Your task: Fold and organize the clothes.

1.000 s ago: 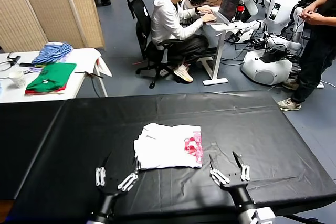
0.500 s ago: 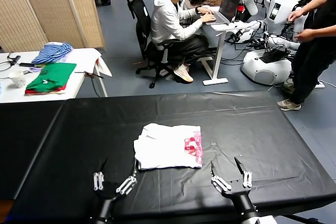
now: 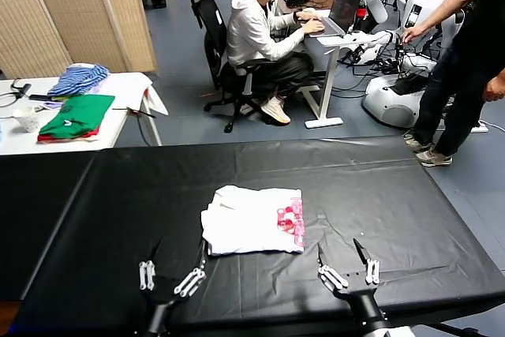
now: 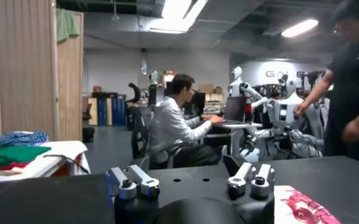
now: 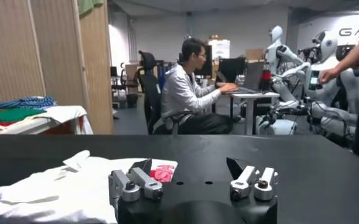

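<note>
The clothes, one white T-shirt [image 3: 248, 222] with a pink print, lie folded into a rough rectangle near the middle of the black table [image 3: 394, 195]. My left gripper [image 3: 180, 250] hovers open just in front of the shirt's near left corner, with nothing between its fingers. My right gripper [image 3: 338, 248] stands open a little to the right of the shirt's near right corner, also empty. In the left wrist view the gripper [image 4: 185, 167] is wide apart, with the printed edge of the T-shirt [image 4: 301, 208] off to one side. In the right wrist view the T-shirt [image 5: 63, 182] lies beside the open gripper [image 5: 190, 167].
A white side table at the far left holds folded green and red garments [image 3: 76, 116] and a blue striped cloth [image 3: 79, 78]. A seated person [image 3: 260, 29] works at a desk beyond the table. A standing person [image 3: 465, 53] is at the far right, among parked robots.
Both grippers have drawn back slightly toward the table's near edge, still open. The shirt has not moved. The standing person at the right has stepped and stretched an arm.
</note>
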